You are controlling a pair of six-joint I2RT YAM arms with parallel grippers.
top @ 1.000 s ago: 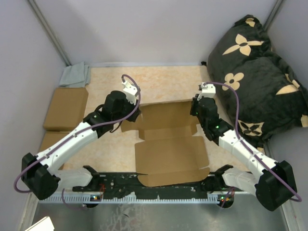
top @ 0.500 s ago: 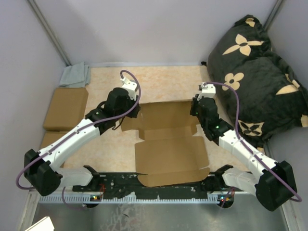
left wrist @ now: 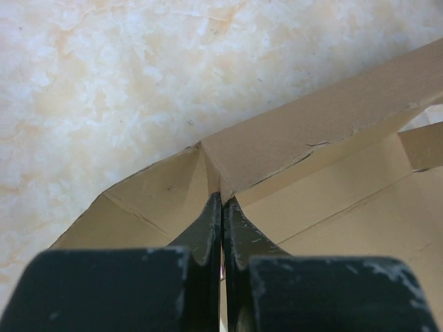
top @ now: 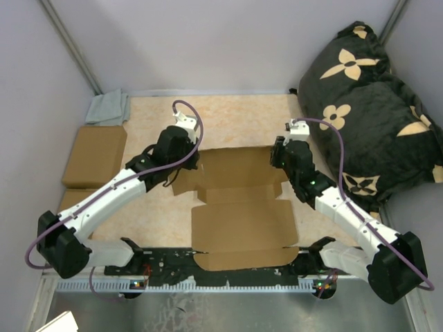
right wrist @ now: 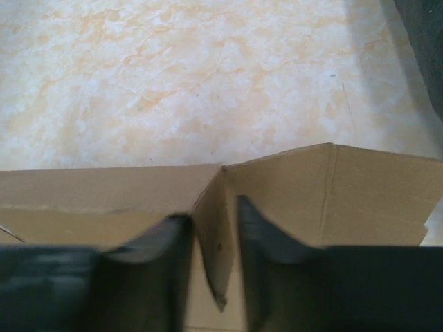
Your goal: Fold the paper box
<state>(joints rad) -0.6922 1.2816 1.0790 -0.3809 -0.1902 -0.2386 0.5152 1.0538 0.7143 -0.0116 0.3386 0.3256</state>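
The paper box (top: 239, 221) lies as a brown cardboard blank in the middle of the table, its far wall raised. My left gripper (top: 188, 166) is at the far left corner. In the left wrist view its fingertips (left wrist: 221, 199) are pressed together on the corner flap (left wrist: 208, 173), seen edge-on where it meets the far wall (left wrist: 311, 131). My right gripper (top: 277, 158) is at the far right corner. In the right wrist view its jaws (right wrist: 212, 211) stand apart around the corner flap (right wrist: 216, 235), with a gap beside the right finger.
Two ready-made cardboard boxes (top: 95, 155) (top: 73, 202) lie along the left wall, with a grey cloth (top: 109, 107) behind them. A black flowered pillow (top: 367, 104) fills the right side. A rail (top: 221, 280) with the arm bases runs along the near edge.
The left gripper has closed on the left corner flap. The right gripper has opened off the right corner flap. The box has shifted slightly to the left.
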